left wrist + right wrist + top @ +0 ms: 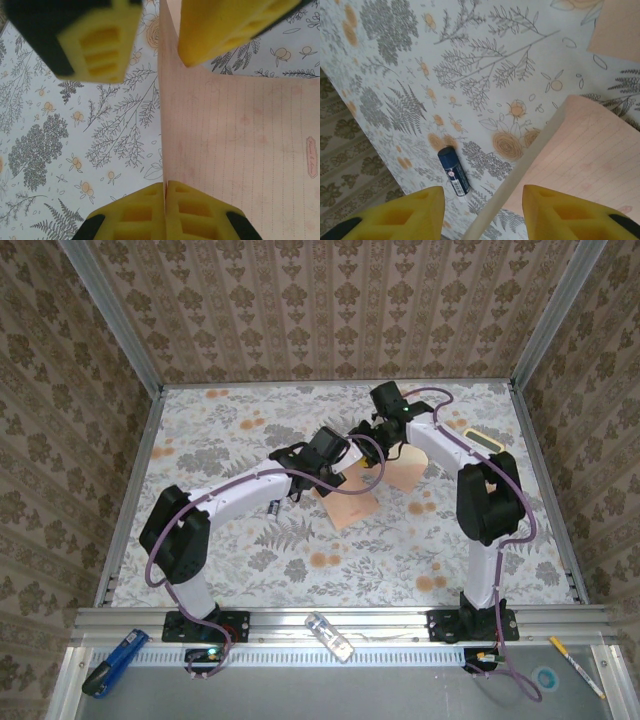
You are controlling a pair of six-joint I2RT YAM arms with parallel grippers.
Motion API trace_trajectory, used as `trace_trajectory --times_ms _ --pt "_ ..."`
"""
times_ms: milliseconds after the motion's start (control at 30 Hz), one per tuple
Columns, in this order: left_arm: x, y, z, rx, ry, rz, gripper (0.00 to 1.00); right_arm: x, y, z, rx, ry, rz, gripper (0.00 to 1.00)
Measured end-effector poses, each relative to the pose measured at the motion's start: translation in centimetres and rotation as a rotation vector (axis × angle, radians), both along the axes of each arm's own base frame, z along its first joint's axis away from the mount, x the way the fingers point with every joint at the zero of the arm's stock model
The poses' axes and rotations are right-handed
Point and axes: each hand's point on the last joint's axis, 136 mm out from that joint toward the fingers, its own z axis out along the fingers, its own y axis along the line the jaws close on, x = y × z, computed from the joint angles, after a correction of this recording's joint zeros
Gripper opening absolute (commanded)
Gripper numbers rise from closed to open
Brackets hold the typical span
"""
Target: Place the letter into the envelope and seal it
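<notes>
Lined peach letter with one edge lifted off the floral surface, pinched there by the fully closed left fingers, while the right fingers, parted and holding nothing, straddle that edge; the envelope lies nearby.

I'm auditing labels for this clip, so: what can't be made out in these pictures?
Top view: the arms cover much of the peach papers; letter versus envelope unclear.
Left wrist: oval stamp on the lined sheet, print too small.
Right wrist: peach piece cut off by the corner; blue tube, label too small.
</notes>
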Motion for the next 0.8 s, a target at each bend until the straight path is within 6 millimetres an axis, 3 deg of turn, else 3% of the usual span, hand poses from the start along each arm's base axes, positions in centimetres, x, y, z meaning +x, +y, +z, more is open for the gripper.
trace_trajectory --times_ms 133,233,333,467,633,700,800 --pt "0.2 -0.1 0.2 -0.004 -0.012 -0.002 0.01 -0.4 0.4 -0.5 -0.005 0.016 0.012 0.28" --pt "0.3 -0.2 0.3 -0.006 -0.016 -0.002 0.02 -0.6 0.5 -0.7 -0.008 0.024 0.016 0.13" --pt "0.3 -0.2 0.3 -0.006 -0.016 -0.002 0.08 -0.7 0.6 -0.7 -0.006 0.027 0.016 0.00" --pt "0.3 -0.1 0.2 -0.004 -0.017 -0.002 0.32 -0.7 0.6 -0.7 -0.005 0.029 0.012 0.00" --pt "-0.2 0.5 -0.5 -0.004 0.008 0.010 0.89 -0.6 0.5 -0.7 -0.006 0.029 0.012 0.00" --pt "-0.5 1.1 -0.6 -0.008 0.022 0.023 0.99 -0.6 0.5 -0.7 -0.006 0.029 0.012 0.00" --pt "-0.6 2.4 0.3 -0.040 0.026 0.067 1.00 -0.7 0.5 -1.0 -0.006 0.029 0.013 0.00"
